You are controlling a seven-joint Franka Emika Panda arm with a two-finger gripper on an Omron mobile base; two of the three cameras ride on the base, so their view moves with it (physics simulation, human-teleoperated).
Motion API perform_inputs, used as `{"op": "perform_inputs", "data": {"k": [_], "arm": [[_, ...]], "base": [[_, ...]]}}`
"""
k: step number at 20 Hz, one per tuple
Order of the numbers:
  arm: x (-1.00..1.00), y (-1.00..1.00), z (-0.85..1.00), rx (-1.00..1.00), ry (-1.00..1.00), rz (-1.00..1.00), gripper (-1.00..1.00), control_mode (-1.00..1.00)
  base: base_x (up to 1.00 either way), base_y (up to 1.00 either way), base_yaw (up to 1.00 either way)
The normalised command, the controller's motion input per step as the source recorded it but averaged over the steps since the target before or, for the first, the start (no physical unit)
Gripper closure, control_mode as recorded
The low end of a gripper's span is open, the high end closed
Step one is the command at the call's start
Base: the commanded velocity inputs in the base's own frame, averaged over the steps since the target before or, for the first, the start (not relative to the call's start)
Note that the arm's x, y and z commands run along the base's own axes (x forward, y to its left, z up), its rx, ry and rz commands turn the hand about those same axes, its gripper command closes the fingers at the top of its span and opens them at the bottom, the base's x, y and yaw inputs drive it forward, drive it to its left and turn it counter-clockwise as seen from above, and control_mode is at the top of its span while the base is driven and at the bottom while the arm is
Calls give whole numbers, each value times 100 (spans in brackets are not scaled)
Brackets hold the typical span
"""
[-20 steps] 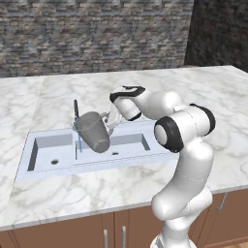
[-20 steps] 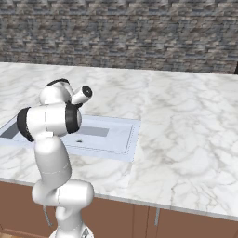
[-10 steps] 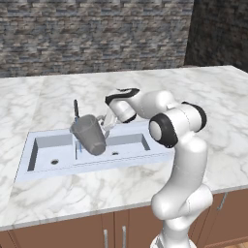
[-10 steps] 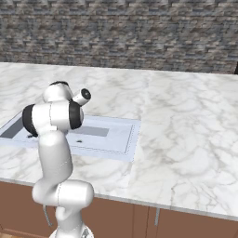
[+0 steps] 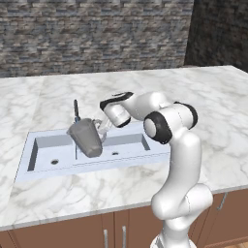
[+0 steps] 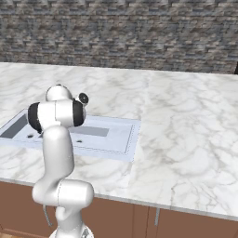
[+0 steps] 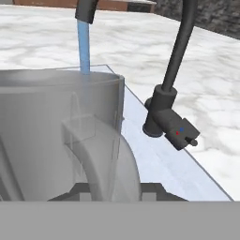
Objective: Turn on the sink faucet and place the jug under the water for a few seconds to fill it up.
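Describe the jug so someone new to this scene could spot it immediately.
Find the pale sink sunk in the marble counter. Above its middle, beside the thin black faucet, hangs the jug: tilted, translucent grey, tapered, with a side handle.

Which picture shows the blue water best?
The hand view: the water runs from the spout into the jug, close up. In the left base view the jug and faucet show, but the stream is too thin to tell. In the right base view the arm stands before that spot.
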Motion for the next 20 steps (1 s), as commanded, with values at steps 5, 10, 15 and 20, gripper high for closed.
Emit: {"op": "perform_inputs", "data": {"k": [5,10,15,20], "arm": [[43,31,-25,0,2,-12,100,-100],[42,16,-31,0,0,-10,100,-100],[28,2,-32,0,0,-8,100,-100],[14,6,-24,0,-1,-7,100,-100]], "base": [[0,0,0],[0,0,0],[0,0,0],[0,0,0]]}}
